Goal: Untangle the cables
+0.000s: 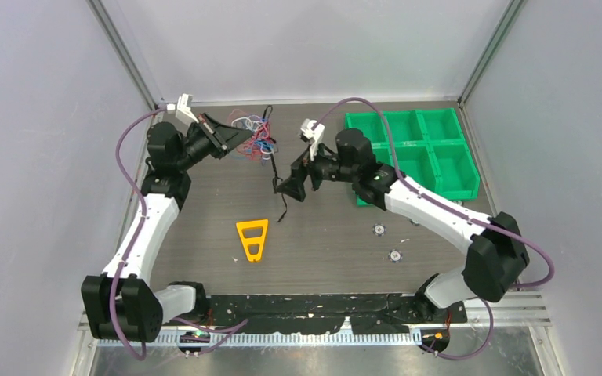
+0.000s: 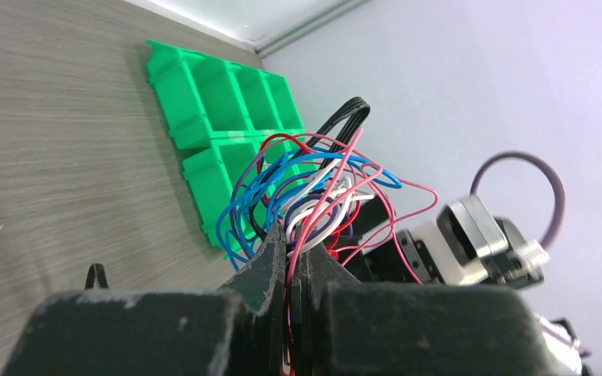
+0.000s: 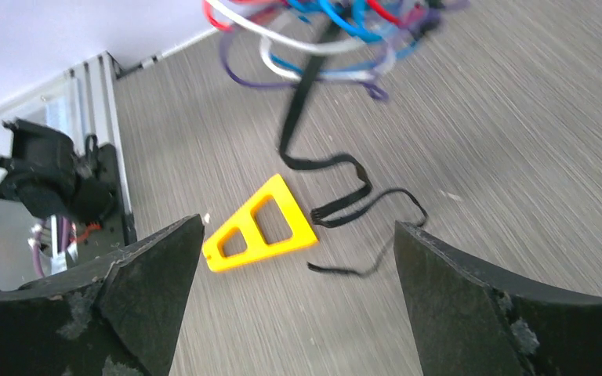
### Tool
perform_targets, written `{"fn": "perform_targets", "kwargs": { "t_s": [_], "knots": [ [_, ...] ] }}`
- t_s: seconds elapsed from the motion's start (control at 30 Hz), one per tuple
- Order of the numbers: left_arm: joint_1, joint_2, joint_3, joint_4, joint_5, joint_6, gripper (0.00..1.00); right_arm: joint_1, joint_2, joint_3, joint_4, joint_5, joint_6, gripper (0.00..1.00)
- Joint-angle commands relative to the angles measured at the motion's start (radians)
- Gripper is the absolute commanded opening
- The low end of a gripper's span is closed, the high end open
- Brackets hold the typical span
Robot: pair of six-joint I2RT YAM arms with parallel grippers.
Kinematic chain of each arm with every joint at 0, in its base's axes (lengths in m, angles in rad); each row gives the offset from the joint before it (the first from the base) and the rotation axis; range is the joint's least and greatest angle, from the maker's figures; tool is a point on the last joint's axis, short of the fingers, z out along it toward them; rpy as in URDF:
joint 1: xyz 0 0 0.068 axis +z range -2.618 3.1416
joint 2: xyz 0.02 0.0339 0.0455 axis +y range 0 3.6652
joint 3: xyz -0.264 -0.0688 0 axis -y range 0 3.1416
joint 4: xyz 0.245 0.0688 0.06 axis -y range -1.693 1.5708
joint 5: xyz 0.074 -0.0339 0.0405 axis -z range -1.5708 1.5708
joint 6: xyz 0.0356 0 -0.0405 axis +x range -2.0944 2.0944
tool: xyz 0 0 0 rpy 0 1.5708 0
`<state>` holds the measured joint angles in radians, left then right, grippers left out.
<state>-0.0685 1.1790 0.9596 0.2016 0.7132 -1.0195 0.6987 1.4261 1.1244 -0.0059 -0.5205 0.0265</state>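
A tangle of thin coloured cables (blue, red, pink, white, purple) hangs at the back of the table. My left gripper is shut on it; in the left wrist view the cables fan out from between the closed jaws of that gripper. A flat black ribbon cable trails from the tangle down onto the table; it also shows in the right wrist view. My right gripper is open and empty, just right of the black cable and above the table.
A yellow triangular frame lies mid-table, also in the right wrist view. A green compartment bin stands at the back right. Two small round parts lie right of centre.
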Motion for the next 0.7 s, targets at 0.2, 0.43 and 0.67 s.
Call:
{"fn": "perform_targets", "kwargs": {
  "t_s": [0.2, 0.43, 0.67],
  "knots": [
    [0.047, -0.049, 0.054, -0.13, -0.096, -0.082, 0.0, 0.119, 0.15, 0.124, 0.331, 0.169, 0.049, 0.88],
    [0.113, -0.066, 0.049, -0.195, -0.118, -0.07, 0.0, 0.119, 0.168, 0.154, 0.319, 0.206, 0.03, 0.24],
    [0.221, -0.04, 0.03, -0.184, -0.149, -0.059, 0.0, 0.114, 0.057, 0.122, 0.146, 0.135, -0.044, 0.05]
  ]
}}
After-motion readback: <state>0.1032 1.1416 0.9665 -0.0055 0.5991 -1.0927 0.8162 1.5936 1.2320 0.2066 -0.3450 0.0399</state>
